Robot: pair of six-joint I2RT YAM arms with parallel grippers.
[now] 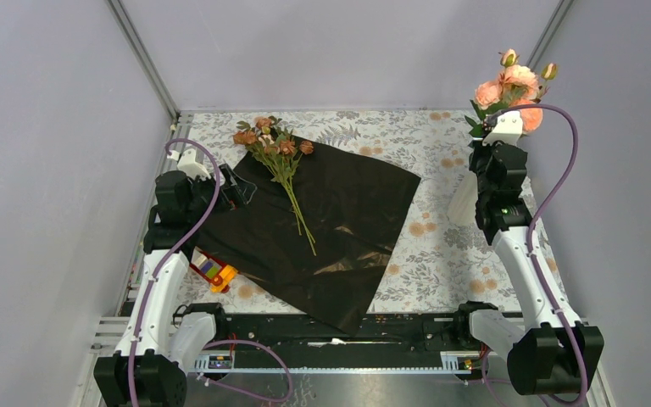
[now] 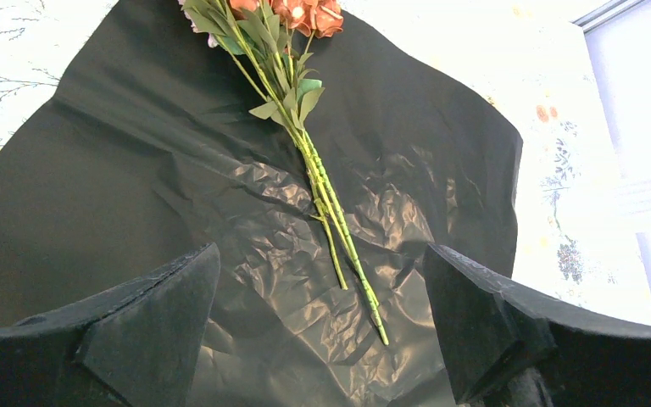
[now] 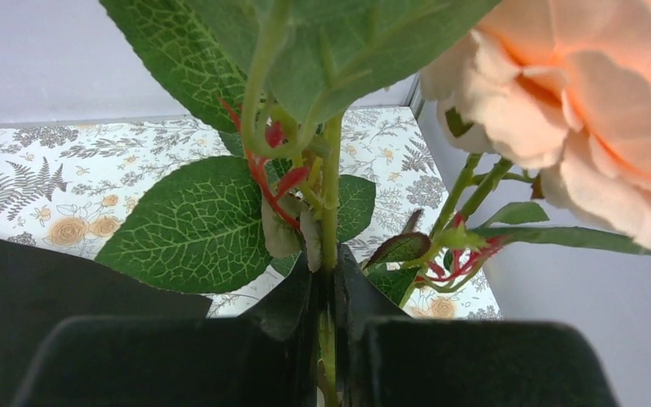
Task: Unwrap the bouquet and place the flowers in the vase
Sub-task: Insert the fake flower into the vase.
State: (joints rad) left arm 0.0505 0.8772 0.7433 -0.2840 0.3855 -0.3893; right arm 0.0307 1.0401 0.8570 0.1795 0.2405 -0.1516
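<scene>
The bouquet is undone: its black wrapping paper [image 1: 339, 220] lies spread flat mid-table. On it lie some flowers [image 1: 278, 151] with brownish blooms, their thin green stems [image 2: 331, 212] pointing toward me. My left gripper [image 1: 236, 188] hovers open at the paper's left edge, and its fingers [image 2: 169, 305] stand wide apart well to the left of the stems. My right gripper [image 1: 498, 134] is raised at the far right, shut on the stem [image 3: 331, 212] of peach-pink roses [image 1: 513, 85] held upright. The white vase [image 1: 461, 202] stands just left of the right arm, partly hidden by it.
A colourful toy-block car [image 1: 214, 271] sits by the paper's near left corner. The table has a floral-print cloth [image 1: 441, 254]. Grey walls close in the left, back and right sides. A black rail [image 1: 339, 335] runs along the near edge between the arm bases.
</scene>
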